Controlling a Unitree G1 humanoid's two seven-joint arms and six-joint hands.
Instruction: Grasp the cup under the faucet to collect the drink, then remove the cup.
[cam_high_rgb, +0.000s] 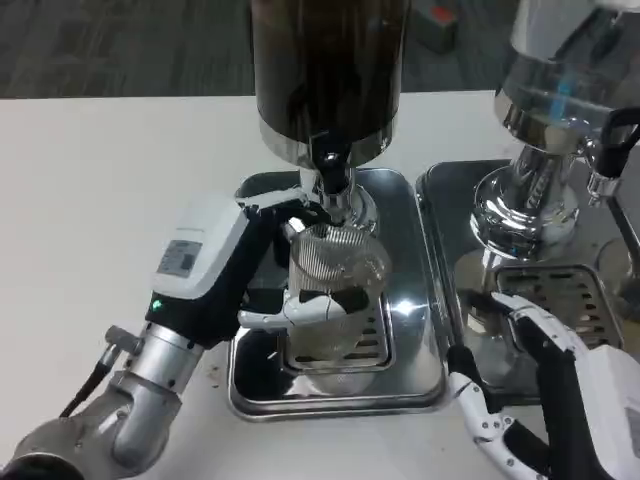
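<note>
The dispenser (328, 75) stands at twelve o'clock on the counter (90, 190), its faucet (332, 165) over the tray (410, 385). The left hand (235, 260) grips the cup (335, 300) just below the faucet. If the cup tilts, the drink could splash out. The right hand (540, 390) waits at five o'clock, fingers apart, grasping nothing.

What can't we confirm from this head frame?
- Cup fill level: ribbed clear glass and glare hide any liquid, head view.
- Faucet flow: no stream discernible; too fine and dark.
- Left hand grip: fingers wrap the cup, far-side contact hidden.
- Right hand: cut off by the bottom edge.
</note>
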